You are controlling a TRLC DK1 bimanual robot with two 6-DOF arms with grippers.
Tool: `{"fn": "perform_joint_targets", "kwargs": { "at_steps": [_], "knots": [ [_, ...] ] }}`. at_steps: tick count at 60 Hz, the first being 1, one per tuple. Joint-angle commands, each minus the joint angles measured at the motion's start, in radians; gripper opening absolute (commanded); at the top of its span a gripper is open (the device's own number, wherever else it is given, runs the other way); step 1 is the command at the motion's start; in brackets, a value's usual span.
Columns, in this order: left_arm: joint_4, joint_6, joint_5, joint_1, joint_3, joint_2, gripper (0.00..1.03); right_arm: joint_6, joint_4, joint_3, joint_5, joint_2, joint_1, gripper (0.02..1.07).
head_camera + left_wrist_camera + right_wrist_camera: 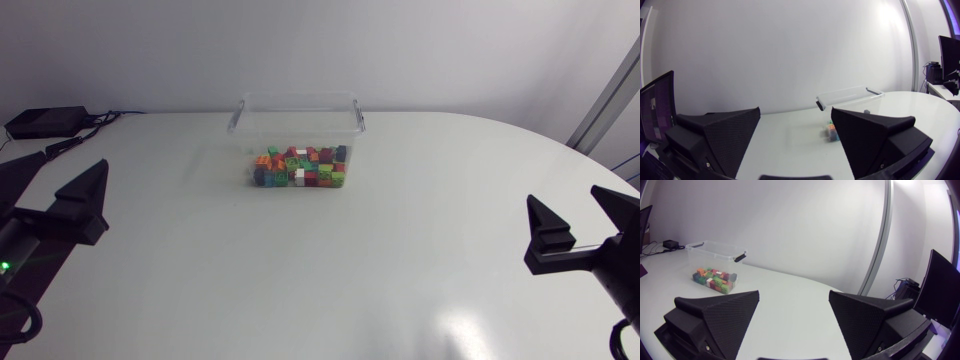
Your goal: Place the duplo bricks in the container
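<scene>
holding duplo bricks [300,168], the container [298,101] stands apart from a likely charger [45,121].

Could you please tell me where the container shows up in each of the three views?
Head view: container at the far middle of the table.
Left wrist view: ahead of the left gripper, partly hidden behind it.
Right wrist view: far ahead of the right gripper, off to one side.
Shared landmark: the colourful bricks inside it.
</scene>
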Motion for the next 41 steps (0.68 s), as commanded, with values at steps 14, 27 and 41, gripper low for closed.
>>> {"fn": "perform_joint_targets", "kwargs": {
  "at_steps": [14, 27, 41],
  "knots": [
    [-0.025, -0.088, 0.008, 0.022, -0.172, -0.167, 0.98, 0.112, 0.074, -0.148, -0.066, -0.103, -0.047, 1.02],
    [-0.047, -0.137, 0.015, 0.034, -0.301, -0.302, 0.98, 0.185, 0.124, -0.256, -0.124, -0.185, -0.082, 1.02],
    [-0.051, -0.146, 0.016, 0.036, -0.325, -0.327, 0.98, 0.198, 0.134, -0.276, -0.134, -0.2, -0.088, 1.02]
  ]
}}
